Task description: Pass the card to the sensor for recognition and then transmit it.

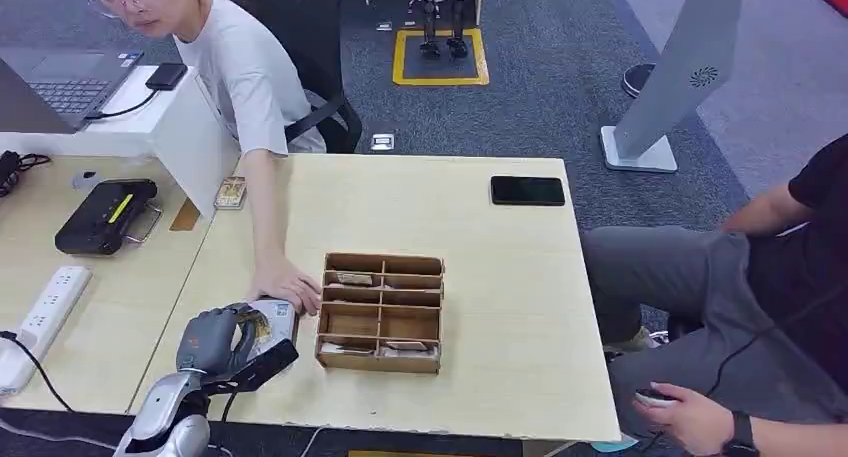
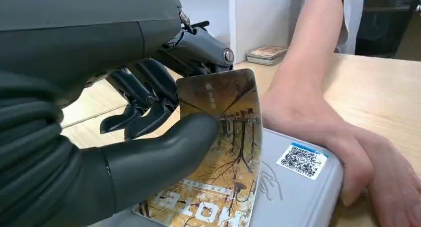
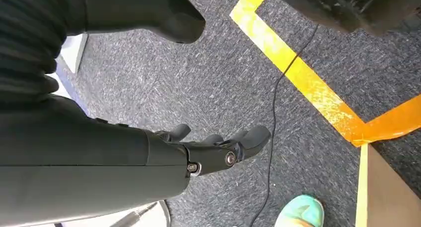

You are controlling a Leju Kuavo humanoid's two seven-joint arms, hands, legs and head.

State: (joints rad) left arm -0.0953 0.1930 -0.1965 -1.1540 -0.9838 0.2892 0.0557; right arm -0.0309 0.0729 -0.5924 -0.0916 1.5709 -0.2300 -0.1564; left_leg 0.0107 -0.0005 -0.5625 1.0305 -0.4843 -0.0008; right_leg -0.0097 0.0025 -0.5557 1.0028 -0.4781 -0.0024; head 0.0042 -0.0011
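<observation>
Thumb and fingers of the left robot hand (image 2: 149,113) pinch the card (image 2: 218,152) tilted over the sensor (image 2: 303,187) so it can read, a person's hand (image 2: 347,152) steadying it on the bench (image 1: 500,277), while the right robot hand (image 3: 218,147) hangs empty, fingers loosely apart.

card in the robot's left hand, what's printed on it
Bare trees on golden-yellow card, clearest in the left wrist view.

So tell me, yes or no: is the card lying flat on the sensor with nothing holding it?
No, the left hand pinches the card tilted over the sensor.
</observation>
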